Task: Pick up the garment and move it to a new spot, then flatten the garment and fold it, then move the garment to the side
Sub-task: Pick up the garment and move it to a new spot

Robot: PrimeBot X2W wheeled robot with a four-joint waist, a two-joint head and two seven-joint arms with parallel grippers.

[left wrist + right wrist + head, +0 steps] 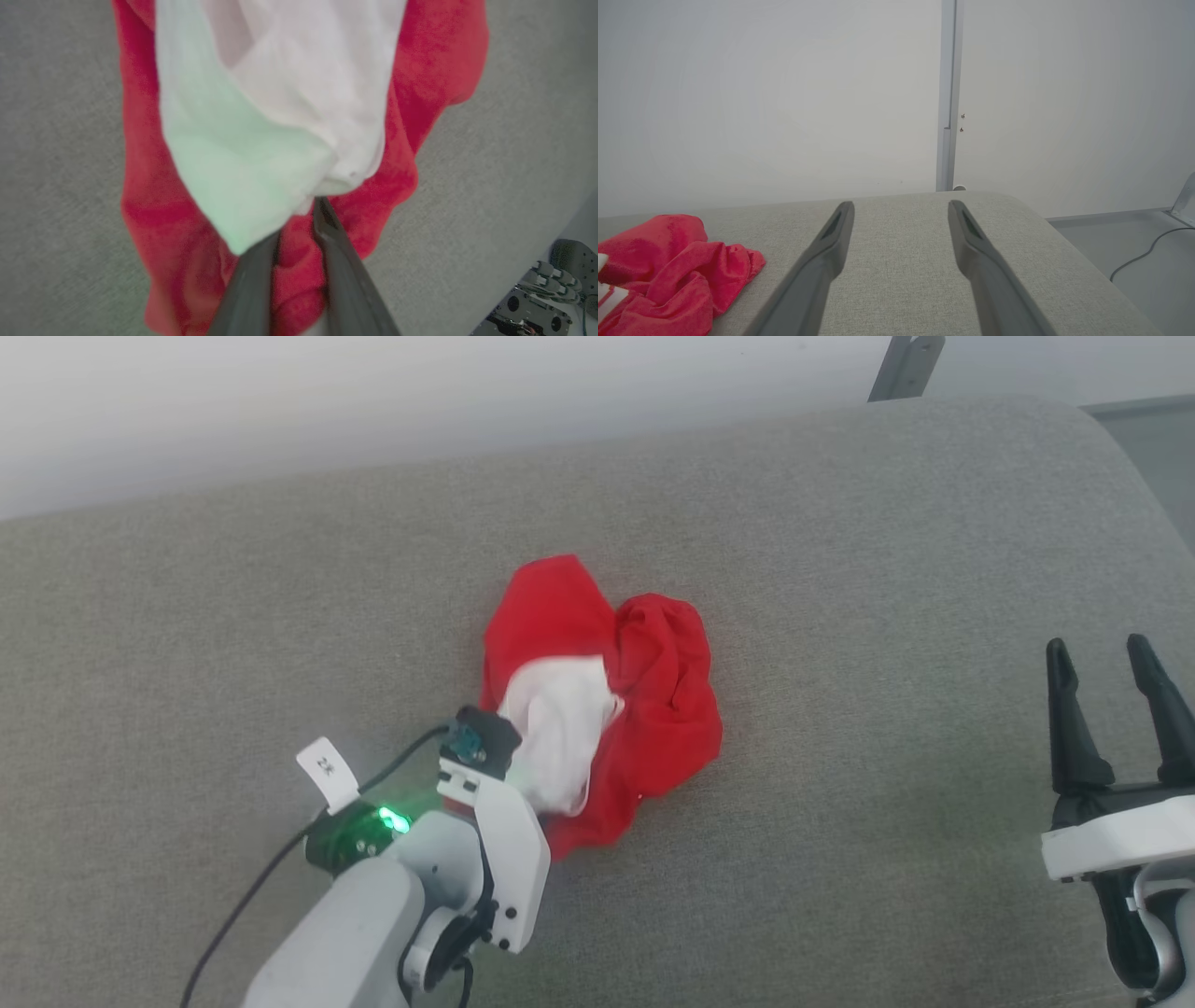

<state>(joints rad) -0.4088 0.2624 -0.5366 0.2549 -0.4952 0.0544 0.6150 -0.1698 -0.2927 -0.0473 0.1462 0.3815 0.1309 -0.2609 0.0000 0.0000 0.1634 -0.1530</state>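
The garment (653, 691) lies crumpled in a heap on the grey fabric surface (840, 523), red with a white sleeve bunched on its near-left side. My left gripper (523, 761) reaches into that side. In the left wrist view its fingers (336, 261) stand close together, shut on a fold of the garment (154, 210), with white cloth draped over the tips. My right gripper (1111, 653) hovers open over bare fabric far to the right. In the right wrist view the right gripper (901, 205) holds nothing between its fingers, and the garment (668, 261) sits at the lower left.
The grey surface ends in a rounded edge on the right (1045, 219), with floor and a cable (1139, 261) beyond. A pale wall with a metal post (948, 93) stands behind. Bare fabric surrounds the heap on all sides.
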